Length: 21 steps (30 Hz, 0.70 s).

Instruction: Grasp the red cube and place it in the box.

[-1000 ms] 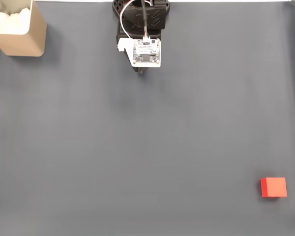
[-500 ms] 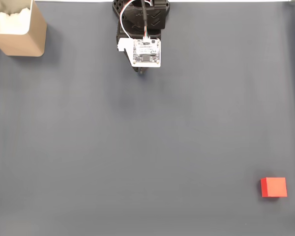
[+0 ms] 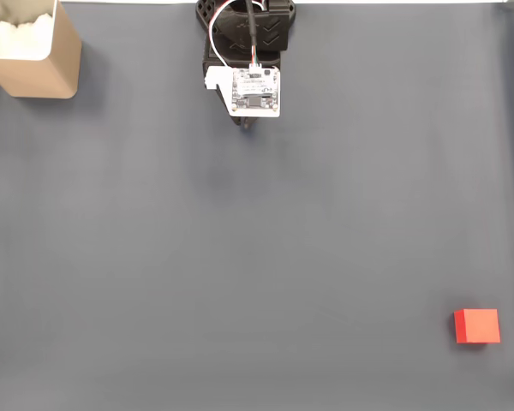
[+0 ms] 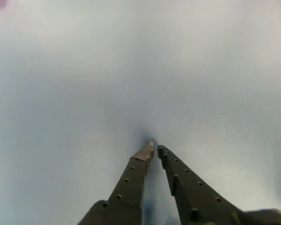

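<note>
Fixed view, left to right. Box [image 3: 30, 53]: tan cardboard, white padding inside, at the top left corner of the dark grey mat [image 3: 240, 257]. Arm [image 3: 247, 51]: black, at top centre, carrying a white circuit board [image 3: 256, 91] with red and white wires. Red cube [image 3: 476, 326]: resting on the mat at lower right, well apart from arm and box. Wrist view: gripper [image 4: 154, 148], dark fingers nearly together at the tips, grasping nothing, close above the mat.

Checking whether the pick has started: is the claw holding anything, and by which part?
Nothing is held. The claw is nearly closed on empty air, and the red cube lies apart on the mat.
</note>
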Tool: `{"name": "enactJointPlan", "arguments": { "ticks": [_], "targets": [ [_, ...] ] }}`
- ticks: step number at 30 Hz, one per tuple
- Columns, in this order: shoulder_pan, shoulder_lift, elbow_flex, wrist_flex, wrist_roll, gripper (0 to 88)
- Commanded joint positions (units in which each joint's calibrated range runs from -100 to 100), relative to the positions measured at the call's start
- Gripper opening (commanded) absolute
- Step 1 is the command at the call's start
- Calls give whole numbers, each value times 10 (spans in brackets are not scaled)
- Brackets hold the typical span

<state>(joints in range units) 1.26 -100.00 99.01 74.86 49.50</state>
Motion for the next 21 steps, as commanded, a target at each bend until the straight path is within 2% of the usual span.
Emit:
{"name": "enactJointPlan", "arguments": {
  "ticks": [1,7,21],
  "targets": [
    [-3,1,8,10,-4,0],
    [-3,1,8,-8,-6,0],
    [-1,49,-25,-181,-19,0]
  ]
}}
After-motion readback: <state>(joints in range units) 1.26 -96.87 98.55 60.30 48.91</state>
